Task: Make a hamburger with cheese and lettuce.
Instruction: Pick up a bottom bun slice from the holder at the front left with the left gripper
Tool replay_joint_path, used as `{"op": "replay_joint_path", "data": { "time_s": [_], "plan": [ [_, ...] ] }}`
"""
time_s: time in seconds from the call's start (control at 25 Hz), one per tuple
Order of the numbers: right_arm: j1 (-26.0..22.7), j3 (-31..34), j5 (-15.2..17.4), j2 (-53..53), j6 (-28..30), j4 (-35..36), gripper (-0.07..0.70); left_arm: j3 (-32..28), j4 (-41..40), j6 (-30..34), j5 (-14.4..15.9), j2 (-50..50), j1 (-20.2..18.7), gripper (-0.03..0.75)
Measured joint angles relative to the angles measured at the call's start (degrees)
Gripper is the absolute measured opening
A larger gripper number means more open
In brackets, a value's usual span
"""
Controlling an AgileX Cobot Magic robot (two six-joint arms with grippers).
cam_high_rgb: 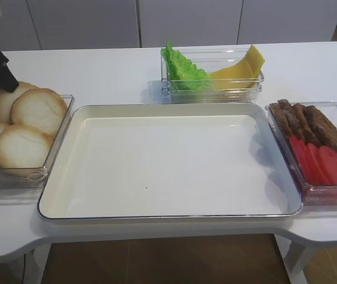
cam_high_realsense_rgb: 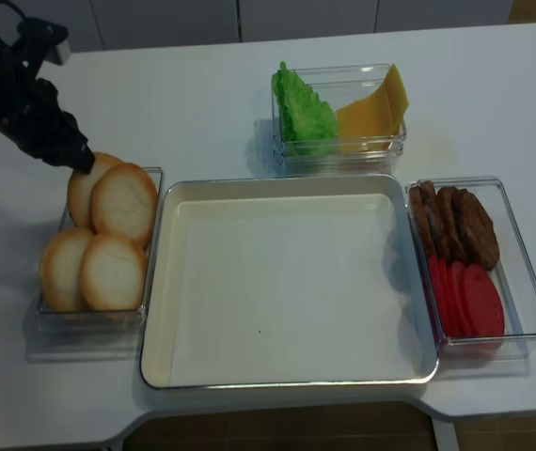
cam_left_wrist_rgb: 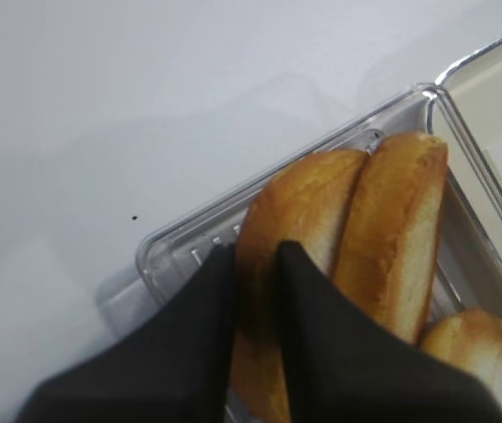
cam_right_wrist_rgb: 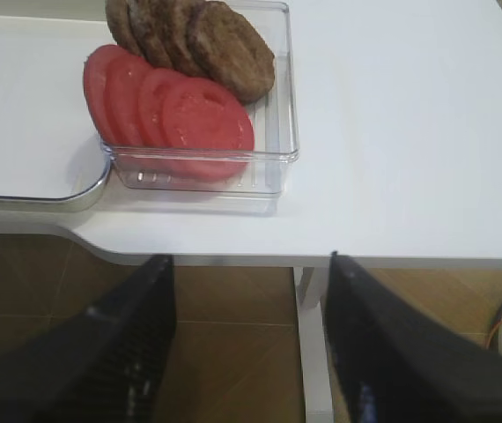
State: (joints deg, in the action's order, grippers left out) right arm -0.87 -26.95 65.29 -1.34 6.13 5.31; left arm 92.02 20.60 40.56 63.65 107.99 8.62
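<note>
Wrist views: left one shows the left gripper (cam_left_wrist_rgb: 255,264) clamped on the rim of a bun half (cam_left_wrist_rgb: 299,229), visible in both high views below the fingers; right one shows the right gripper (cam_right_wrist_rgb: 247,352) spread apart off the worktop (cam_right_wrist_rgb: 409,132) edge.
Bun tray (cam_high_realsense_rgb: 146,202): four bun halves, leaning on each other.
Rear tray (cam_high_realsense_rgb: 381,146): lettuce (cam_high_realsense_rgb: 304,113) left, cheese (cam_high_realsense_rgb: 376,108) right.
Right tray (cam_high_realsense_rgb: 522,263): meat patties (cam_high_realsense_rgb: 456,225) behind tomato slices (cam_high_realsense_rgb: 470,301).
Centre pan (cam_high_realsense_rgb: 287,282): bare.
</note>
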Motion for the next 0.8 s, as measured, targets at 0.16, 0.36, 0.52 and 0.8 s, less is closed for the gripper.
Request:
{"op": "replay_joint_path", "data": {
  "time_s": [0.16,0.36,0.52,0.8],
  "plan": [
    [0.0,0.0,0.0,0.0,0.0,0.0,0.426,0.0,-1.1,0.0,0.0,-1.2,0.0,0.100],
    [0.0,0.0,0.0,0.0,0.0,0.0,0.426,0.0,-1.7,0.0,0.0,-3.2,0.1,0.099],
    [0.0,0.0,0.0,0.0,0.0,0.0,0.426,0.0,-1.7,0.0,0.0,-4.6,0.6,0.092],
    [0.0,0.0,0.0,0.0,0.0,0.0,0.426,0.0,-1.8,-0.2,0.3,-6.3,0.7,0.090]
  ]
}}
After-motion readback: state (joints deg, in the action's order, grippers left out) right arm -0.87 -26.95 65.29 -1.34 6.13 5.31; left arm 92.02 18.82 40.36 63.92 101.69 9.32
